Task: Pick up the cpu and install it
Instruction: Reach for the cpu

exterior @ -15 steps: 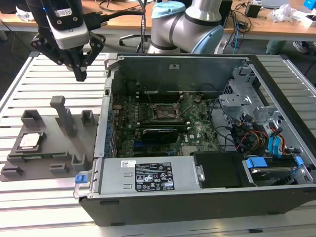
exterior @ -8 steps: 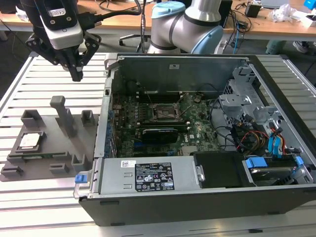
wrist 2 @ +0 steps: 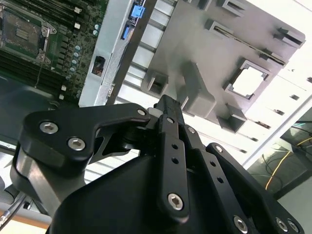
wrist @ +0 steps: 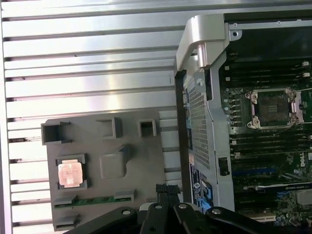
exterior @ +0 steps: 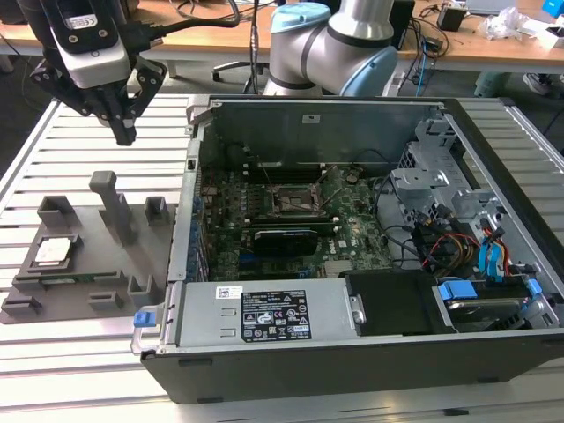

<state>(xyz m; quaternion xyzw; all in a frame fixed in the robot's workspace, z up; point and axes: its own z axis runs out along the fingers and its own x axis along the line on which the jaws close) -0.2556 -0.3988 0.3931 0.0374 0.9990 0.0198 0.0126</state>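
Currently, flat square silvery cpu (exterior: 53, 252) sits in a recess of the matte grey moulded holder (exterior: 92, 256) on the ribbed metal tabletop (exterior: 35, 176), exterior view's left. Black gripper (exterior: 124, 132) hangs above the holder; I read its fingers as pressed together, empty. Rightward: open computer case (exterior: 352, 361), square socket (exterior: 293, 201).

sq cpu (wrist: 69, 173) flat in grey jig (wrist: 146, 165)

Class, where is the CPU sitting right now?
The small square silvery CPU chip sits in a recess of the grey plastic holder, at the exterior view's left, beside the open black computer case.
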